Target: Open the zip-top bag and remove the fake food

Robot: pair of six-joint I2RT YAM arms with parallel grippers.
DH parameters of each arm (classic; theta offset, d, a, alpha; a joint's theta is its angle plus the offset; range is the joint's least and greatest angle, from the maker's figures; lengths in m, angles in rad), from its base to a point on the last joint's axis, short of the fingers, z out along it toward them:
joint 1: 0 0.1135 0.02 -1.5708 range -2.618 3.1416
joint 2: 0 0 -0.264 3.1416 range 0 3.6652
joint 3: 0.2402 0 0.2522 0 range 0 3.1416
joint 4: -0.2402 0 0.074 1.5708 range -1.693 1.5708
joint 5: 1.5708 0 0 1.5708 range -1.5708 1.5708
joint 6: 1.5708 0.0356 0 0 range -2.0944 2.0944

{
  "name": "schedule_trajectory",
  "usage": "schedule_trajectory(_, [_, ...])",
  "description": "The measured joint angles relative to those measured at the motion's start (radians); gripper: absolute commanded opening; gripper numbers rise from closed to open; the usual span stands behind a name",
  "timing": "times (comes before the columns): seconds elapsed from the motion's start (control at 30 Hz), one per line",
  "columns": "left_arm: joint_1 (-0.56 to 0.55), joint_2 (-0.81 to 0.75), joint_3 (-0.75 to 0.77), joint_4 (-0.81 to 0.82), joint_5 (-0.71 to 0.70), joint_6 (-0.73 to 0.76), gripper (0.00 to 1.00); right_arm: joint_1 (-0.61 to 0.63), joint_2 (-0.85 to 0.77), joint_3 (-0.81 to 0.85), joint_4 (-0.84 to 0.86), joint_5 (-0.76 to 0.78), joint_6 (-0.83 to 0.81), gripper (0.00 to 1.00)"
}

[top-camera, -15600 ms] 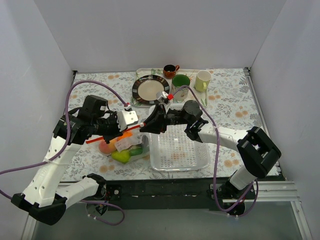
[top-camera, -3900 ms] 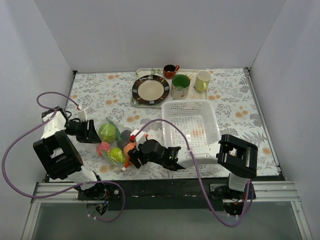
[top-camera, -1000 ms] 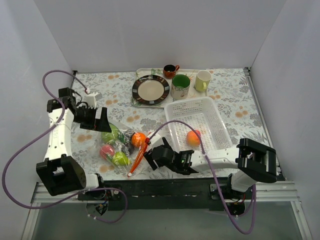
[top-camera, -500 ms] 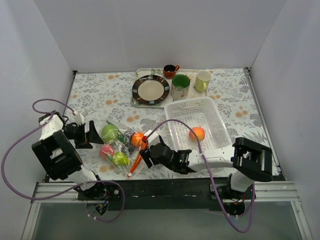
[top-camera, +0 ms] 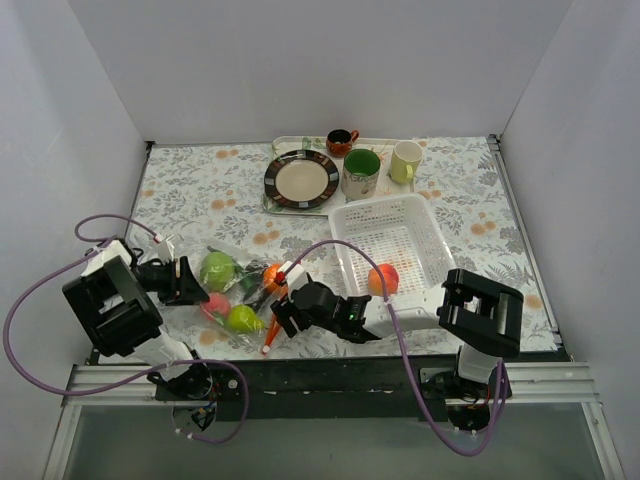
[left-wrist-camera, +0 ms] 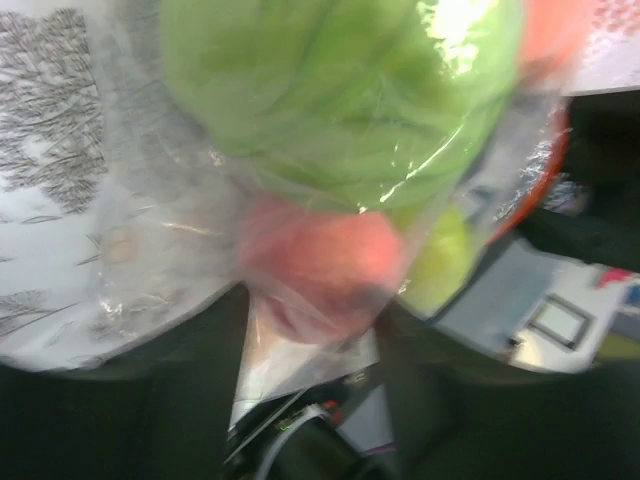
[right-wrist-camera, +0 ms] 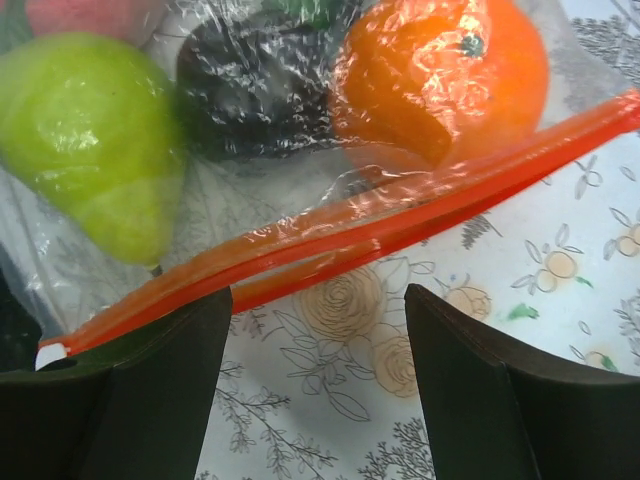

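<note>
At the left of the overhead view, the left gripper [top-camera: 187, 280] sits against the left end of the bag [top-camera: 236, 297]. Its blurred wrist view shows plastic bunched between the fingers, but I cannot tell whether they pinch it. The bag lies on the table, lower left of centre, holding a green cabbage [top-camera: 217, 270], pear [top-camera: 243, 318], dark piece [right-wrist-camera: 250, 90] and orange [right-wrist-camera: 440, 70]. Its zip strip [right-wrist-camera: 350, 240] lies just beyond the right gripper [right-wrist-camera: 315, 295], which is spread wide and empty. Further right, a peach [top-camera: 383, 279] lies in the white basket [top-camera: 395, 225].

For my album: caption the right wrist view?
Open right tool over the zip-top bag, red zip strip nearest; pear and orange inside.
</note>
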Motion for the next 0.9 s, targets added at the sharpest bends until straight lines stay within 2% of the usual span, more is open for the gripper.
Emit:
schedule_trajectory(0.07, [0.000, 0.004, 0.007, -0.036, 0.028, 0.000, 0.01, 0.001, 0.008, 0.000, 0.021, -0.038, 0.001, 0.77])
schedule_trajectory(0.1, [-0.001, 0.008, 0.021, -0.057, 0.041, 0.011, 0.00, 0.001, 0.009, 0.000, 0.032, -0.061, 0.003, 0.77])
schedule_trajectory(0.27, [-0.007, 0.079, 0.057, -0.082, 0.045, 0.029, 0.00, 0.002, 0.009, 0.000, 0.103, -0.148, 0.008, 0.77])
schedule_trajectory(0.47, [-0.028, 0.076, 0.052, -0.084, 0.043, 0.026, 0.00, 0.006, 0.042, 0.010, 0.140, -0.204, 0.011, 0.76])
schedule_trajectory(0.57, [-0.038, 0.063, 0.052, -0.083, 0.042, 0.022, 0.00, 0.010, 0.072, 0.017, 0.142, -0.232, 0.016, 0.72])
schedule_trajectory(0.7, [-0.046, 0.047, 0.053, -0.089, 0.042, 0.016, 0.00, 0.015, 0.090, 0.018, 0.142, -0.251, 0.029, 0.59])
schedule_trajectory(0.87, [-0.048, 0.045, 0.061, -0.097, 0.042, 0.006, 0.00, 0.016, 0.093, 0.018, 0.151, -0.262, 0.037, 0.52])
schedule_trajectory(0.9, [-0.048, 0.045, 0.062, -0.097, 0.042, 0.004, 0.00, 0.016, 0.096, 0.020, 0.152, -0.265, 0.038, 0.47])
